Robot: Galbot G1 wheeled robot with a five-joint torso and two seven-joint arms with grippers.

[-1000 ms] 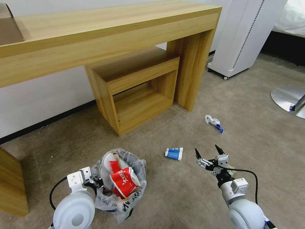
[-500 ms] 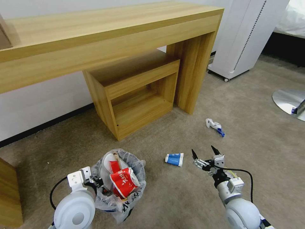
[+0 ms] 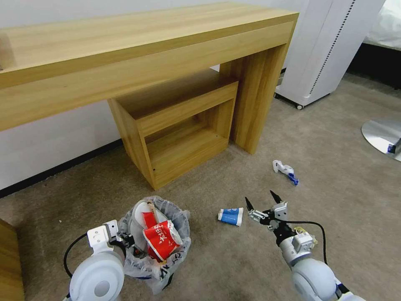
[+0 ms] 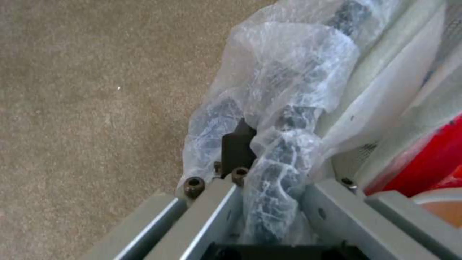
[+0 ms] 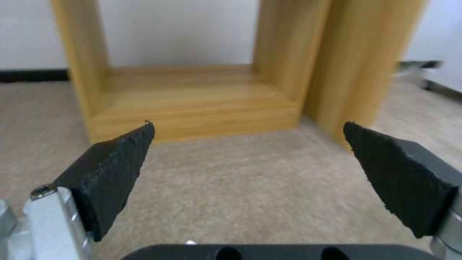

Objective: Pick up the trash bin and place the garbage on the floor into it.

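The trash bin (image 3: 155, 246), lined with a crinkly white bag, hangs at the lower left with a red-white carton (image 3: 162, 239) and other litter inside. My left gripper (image 3: 121, 241) is shut on its rim (image 4: 269, 151), clamping bag and rim between the fingers. A blue-white packet (image 3: 230, 216) lies on the beige carpet floor (image 3: 342, 200). Just right of it my right gripper (image 3: 261, 200) hovers open, its black fingertips (image 5: 115, 166) wide apart with nothing between them. Farther off lies a crumpled white-and-blue plastic wrapper.
A long wooden desk (image 3: 138, 54) with a low open shelf unit (image 3: 179, 125) under it stands ahead against the wall. A white wheeled appliance (image 3: 326, 50) is at the back right, a round metal base (image 3: 382, 136) at the right edge.
The whole view has shifted as the camera moved closer to the desk. My right gripper now sits a little nearer the blue-white packet. The left gripper still holds the bin.
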